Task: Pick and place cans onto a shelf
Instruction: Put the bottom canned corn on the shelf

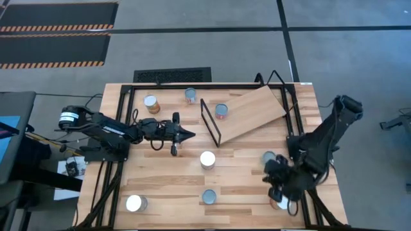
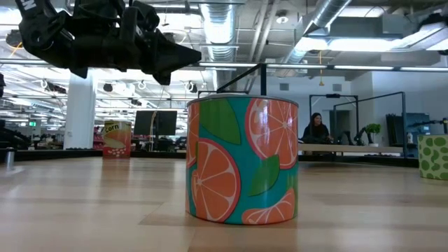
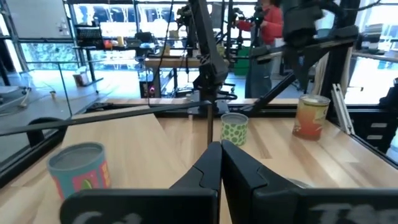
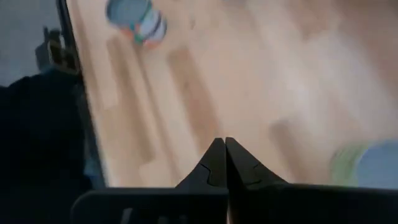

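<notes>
We're looking down past the right pincer (image 4: 224, 163), its two dark fingers (image 4: 210, 165) pressed together into a point with no gap, nothing between them. Under it is bare light-wood worktop (image 4: 205, 81). One can (image 4: 135, 18) with a bluish top sits well away near the worktop's black frame edge (image 4: 74, 87), and a blurry greenish-blue can (image 4: 367, 165) is off to the side.
</notes>
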Available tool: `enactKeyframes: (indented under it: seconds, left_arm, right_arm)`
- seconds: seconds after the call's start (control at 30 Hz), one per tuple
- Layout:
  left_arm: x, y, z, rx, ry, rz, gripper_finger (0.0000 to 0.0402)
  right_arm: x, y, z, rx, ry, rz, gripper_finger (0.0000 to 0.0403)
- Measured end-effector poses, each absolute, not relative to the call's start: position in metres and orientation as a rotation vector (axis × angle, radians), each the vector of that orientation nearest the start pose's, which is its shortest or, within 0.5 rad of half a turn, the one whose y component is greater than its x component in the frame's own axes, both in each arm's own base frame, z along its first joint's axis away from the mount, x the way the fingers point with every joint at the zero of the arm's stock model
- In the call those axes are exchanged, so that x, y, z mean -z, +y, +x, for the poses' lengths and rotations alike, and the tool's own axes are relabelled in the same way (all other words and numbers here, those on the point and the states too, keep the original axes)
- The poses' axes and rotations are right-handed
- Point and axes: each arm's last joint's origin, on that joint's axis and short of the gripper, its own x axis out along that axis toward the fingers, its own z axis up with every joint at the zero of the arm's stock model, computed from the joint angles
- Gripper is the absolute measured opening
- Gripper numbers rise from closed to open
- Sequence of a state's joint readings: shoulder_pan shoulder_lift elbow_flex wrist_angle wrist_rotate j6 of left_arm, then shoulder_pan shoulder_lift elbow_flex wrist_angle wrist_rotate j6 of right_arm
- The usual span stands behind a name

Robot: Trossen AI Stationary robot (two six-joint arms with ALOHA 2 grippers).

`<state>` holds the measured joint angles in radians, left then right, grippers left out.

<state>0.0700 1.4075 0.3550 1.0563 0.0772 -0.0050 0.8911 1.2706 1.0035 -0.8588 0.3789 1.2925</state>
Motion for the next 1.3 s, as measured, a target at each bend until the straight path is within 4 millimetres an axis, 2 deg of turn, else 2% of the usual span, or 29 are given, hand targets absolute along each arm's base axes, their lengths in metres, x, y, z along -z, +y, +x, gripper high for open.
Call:
enactKeyframes:
  seconds: [0.3, 0.5, 0.67, 0.9, 1.03, 1.3]
  left_arm:
    - [-0.180, 0.015, 0.247, 0.006, 0.008, -0.032, 0.0000]
    - [-0.180, 0.010, 0.247, 0.022, 0.013, -0.019, 0.0000]
    - [-0.180, 0.009, 0.247, 0.026, 0.010, -0.014, 0.0000]
    - [-0.180, 0.009, 0.247, 0.025, 0.010, -0.013, 0.0000]
    - [-0.180, 0.009, 0.247, 0.025, 0.010, -0.013, 0.0000]
    - [-0.180, 0.009, 0.247, 0.025, 0.012, -0.013, 0.0000]
  right_arm:
    - [-0.286, 0.234, 0.160, 0.330, 1.279, 0.677, 0.0012]
    - [-0.274, 0.254, 0.167, 0.486, 1.399, 0.764, 0.0043]
    - [-0.256, 0.260, 0.174, 0.571, 1.487, 0.760, 0.0096]
    - [-0.245, 0.259, 0.181, 0.633, 1.553, 0.758, 0.0164]
    - [-0.243, 0.258, 0.182, 0.652, 1.558, 0.753, 0.0167]
    - [-0.235, 0.253, 0.184, 0.678, 1.555, 0.749, 0.0133]
